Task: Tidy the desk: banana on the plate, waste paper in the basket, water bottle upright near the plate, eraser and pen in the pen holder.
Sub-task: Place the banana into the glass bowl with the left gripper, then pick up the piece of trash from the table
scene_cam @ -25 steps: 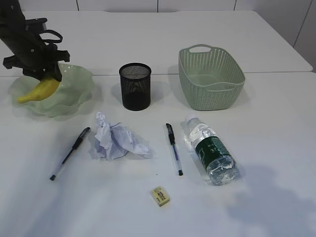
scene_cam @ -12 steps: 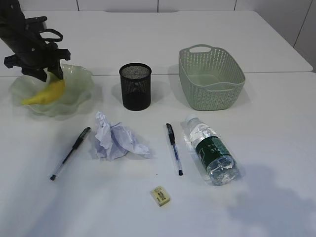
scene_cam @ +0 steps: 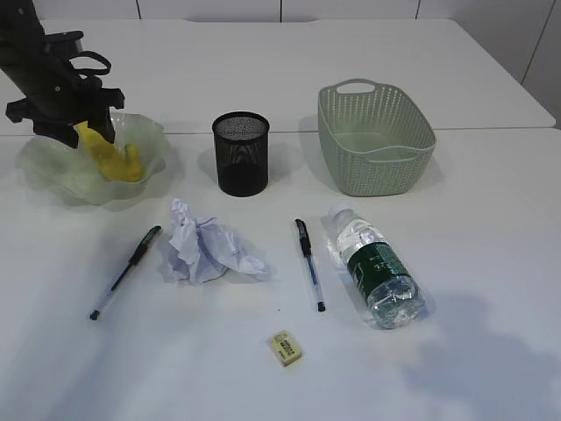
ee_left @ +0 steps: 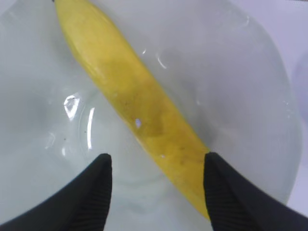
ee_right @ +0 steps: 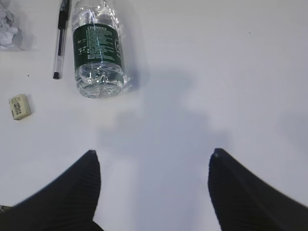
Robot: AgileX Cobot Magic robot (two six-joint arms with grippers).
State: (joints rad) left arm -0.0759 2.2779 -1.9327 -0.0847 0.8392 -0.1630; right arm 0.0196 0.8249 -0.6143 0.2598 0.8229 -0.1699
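With its jaws spread clear of the fruit, the left gripper (ee_left: 156, 166) hangs over the banana (scene_cam: 112, 160) lying in the green plate (scene_cam: 53, 171), leaving the crumpled paper (scene_cam: 207, 250), two pens, eraser (scene_cam: 285, 347) and toppled water bottle (scene_cam: 377, 267) right of that plate untidied.

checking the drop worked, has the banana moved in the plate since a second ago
Yes. The banana has shifted right, from the plate's left side toward its middle and right, nearer the pen holder. The left gripper is open above it.
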